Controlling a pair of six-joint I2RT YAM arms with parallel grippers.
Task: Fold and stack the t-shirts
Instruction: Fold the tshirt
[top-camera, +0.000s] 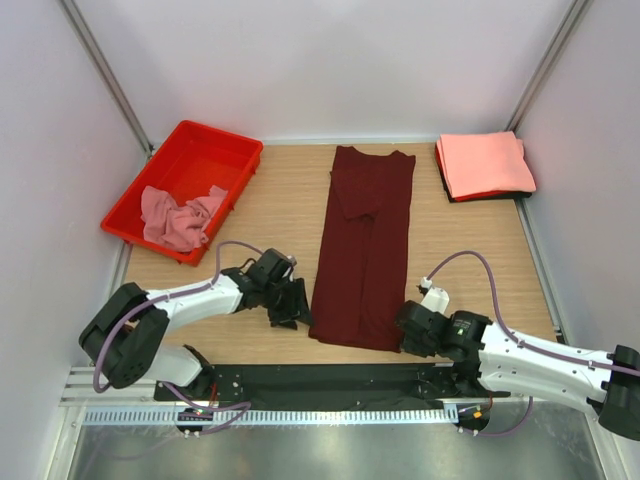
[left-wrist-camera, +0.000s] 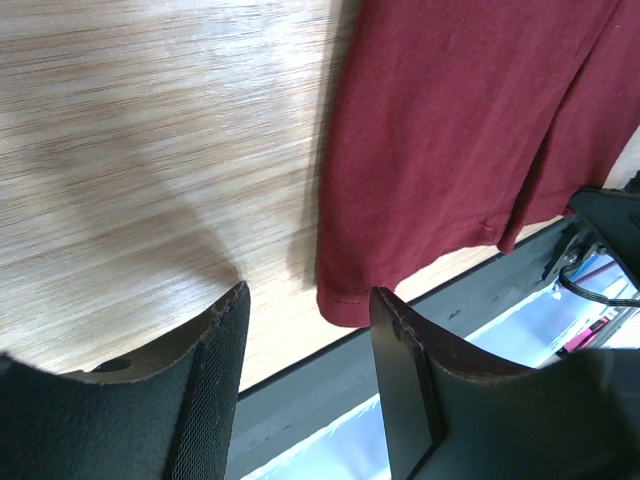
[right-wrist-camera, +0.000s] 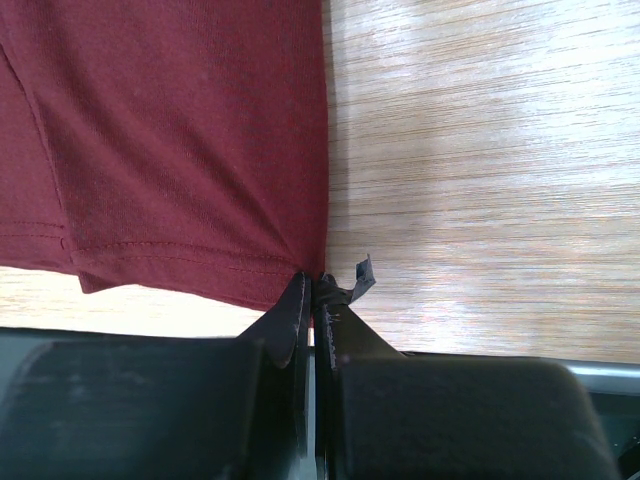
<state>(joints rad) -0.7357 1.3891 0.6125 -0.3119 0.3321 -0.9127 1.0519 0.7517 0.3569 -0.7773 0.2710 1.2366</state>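
Observation:
A dark maroon t-shirt (top-camera: 362, 245) lies folded lengthwise into a long strip down the middle of the table. My right gripper (right-wrist-camera: 316, 278) is shut on its near right hem corner (right-wrist-camera: 300, 255); in the top view it (top-camera: 407, 337) sits at that corner. My left gripper (left-wrist-camera: 308, 296) is open and empty, its jaws just short of the near left hem corner (left-wrist-camera: 345, 300), and in the top view it (top-camera: 297, 312) is beside the shirt's left edge. A salmon-pink shirt (top-camera: 485, 165) lies folded at the back right. A dusty pink shirt (top-camera: 178, 218) lies crumpled in the tray.
A red plastic tray (top-camera: 205, 150) stands at the back left. A black strip (top-camera: 330, 380) runs along the table's near edge, with a metal rail below it. Grey walls close in the left, right and back sides.

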